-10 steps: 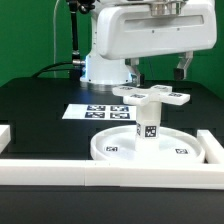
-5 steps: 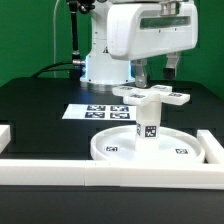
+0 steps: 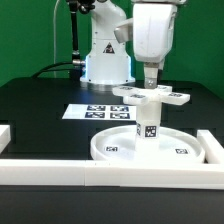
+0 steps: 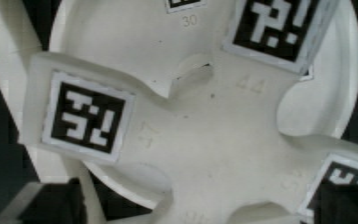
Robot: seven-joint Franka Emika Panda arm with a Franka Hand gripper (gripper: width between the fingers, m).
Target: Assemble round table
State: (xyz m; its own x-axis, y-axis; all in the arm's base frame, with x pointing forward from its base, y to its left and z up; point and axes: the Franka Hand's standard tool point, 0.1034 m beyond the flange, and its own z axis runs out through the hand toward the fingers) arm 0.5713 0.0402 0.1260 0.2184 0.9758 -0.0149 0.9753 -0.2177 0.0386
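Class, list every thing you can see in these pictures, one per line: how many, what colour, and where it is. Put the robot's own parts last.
Round disc: one, white, rimmed, near the front rail.
Cylinder leg: one, white with markers, upright on the disc's middle.
Cross-shaped foot piece: one, white with markers, atop the leg.
Marker board: one, white, flat on the table behind the disc.
Border rails: white, along the table's front and sides.
Table: one, black.
Arm: one, white, above the foot piece.
Gripper: one, pointing down at the foot piece; open.
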